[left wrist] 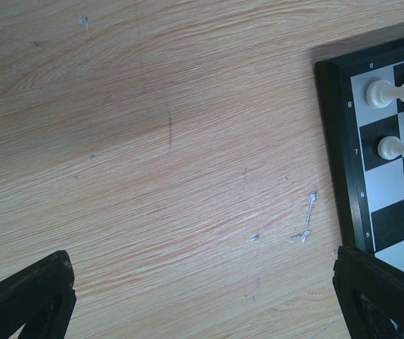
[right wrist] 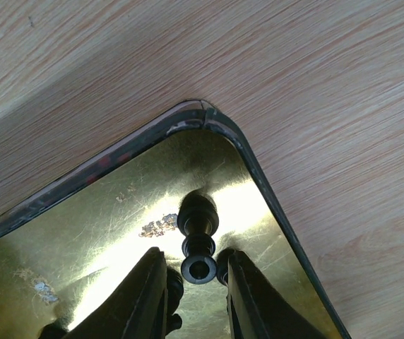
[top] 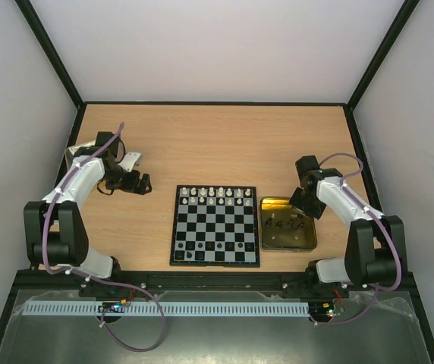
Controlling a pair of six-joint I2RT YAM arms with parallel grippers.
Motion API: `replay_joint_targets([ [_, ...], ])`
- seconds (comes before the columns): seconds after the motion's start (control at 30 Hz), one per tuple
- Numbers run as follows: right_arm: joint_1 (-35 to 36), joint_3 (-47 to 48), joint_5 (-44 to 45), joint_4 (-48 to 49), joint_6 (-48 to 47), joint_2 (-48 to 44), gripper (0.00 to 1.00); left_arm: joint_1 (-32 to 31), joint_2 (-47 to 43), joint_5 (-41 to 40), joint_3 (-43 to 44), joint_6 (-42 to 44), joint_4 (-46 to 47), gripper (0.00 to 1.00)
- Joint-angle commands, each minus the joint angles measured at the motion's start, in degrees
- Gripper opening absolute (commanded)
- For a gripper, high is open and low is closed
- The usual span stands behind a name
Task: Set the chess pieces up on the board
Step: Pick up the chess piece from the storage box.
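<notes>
The board (top: pixel 217 227) lies at the table's middle. White chess pieces (top: pixel 215 196) fill its two far rows, and a full row of black pawns and one more black piece stand on its near rows. The gold tin (top: pixel 262 227) right of the board holds several black pieces (top: pixel 281 224). My right gripper (top: pixel 302 206) hangs over the tin's far right corner. In the right wrist view its fingers (right wrist: pixel 145 296) are close on both sides of the top of a black piece (right wrist: pixel 198 219), low over the tin floor (right wrist: pixel 82 240). My left gripper (top: pixel 143 182) is open and empty, left of the board.
In the left wrist view the fingers (left wrist: pixel 32 296) stand wide apart over bare wood, with the board's far left corner (left wrist: pixel 340 141) and some white pieces (left wrist: pixel 393 92) at the right. Walls enclose the table on three sides.
</notes>
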Motion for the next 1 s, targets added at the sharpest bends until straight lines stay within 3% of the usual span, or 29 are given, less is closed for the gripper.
replay_joint_targets([
  [0.0, -0.2, -0.86, 1.4, 1.01, 0.14, 1.04, 0.23, -0.21, -1.9, 0.39, 1.1, -0.48, -0.42, 0.99],
  [0.33, -0.18, -1.42, 2.1, 2.28, 0.3, 2.41, 0.14, -0.21, -2.6, 0.32, 0.97, -0.57, -0.2, 0.99],
  [0.57, -0.19, -1.61, 1.99, 2.64, 0.2, 3.26, 0.13, -0.21, -2.8, 0.53, 0.84, -0.58, -0.11, 0.99],
  [0.7, -0.21, -1.53, 1.82, 2.6, 0.19, 3.66, 0.03, -0.21, -2.7, 0.64, 0.79, -0.58, 0.07, 0.99],
  [0.97, -0.04, 4.13, 1.45, -2.48, 0.11, 0.56, 0.02, -0.21, -2.78, 1.17, 0.62, -0.57, 0.2, 0.99],
])
